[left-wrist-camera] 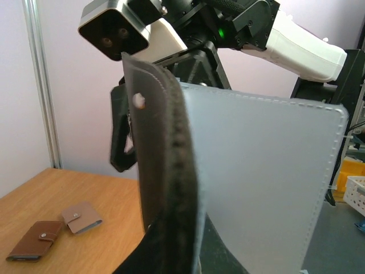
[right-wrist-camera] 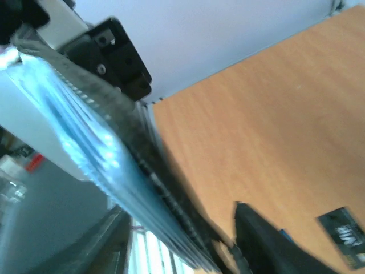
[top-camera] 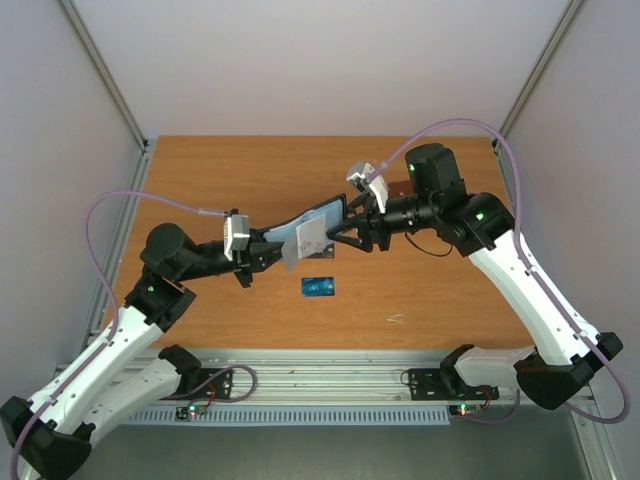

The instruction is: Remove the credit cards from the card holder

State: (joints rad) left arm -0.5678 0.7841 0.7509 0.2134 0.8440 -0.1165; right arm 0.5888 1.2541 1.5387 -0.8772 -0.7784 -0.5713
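Note:
The black card holder (top-camera: 322, 214) is held open in the air over the middle of the table, its light blue lining facing up. My left gripper (top-camera: 264, 250) is shut on its left end; the left wrist view shows its black edge (left-wrist-camera: 165, 171) and pale lining (left-wrist-camera: 262, 182) between the jaws. A pale grey card (top-camera: 309, 238) sticks out of the holder's near side. My right gripper (top-camera: 345, 232) is open, its fingers (right-wrist-camera: 268, 245) on either side of the holder's right end (right-wrist-camera: 85, 142). A blue card (top-camera: 318, 287) lies on the table below, also in the right wrist view (right-wrist-camera: 345, 235).
A dark brown wallet (left-wrist-camera: 35, 240) and a tan-pink wallet (left-wrist-camera: 81, 218) lie on the table, seen best in the left wrist view. Faint white marks (top-camera: 397, 320) are on the wood near the front. Both arms meet mid-table.

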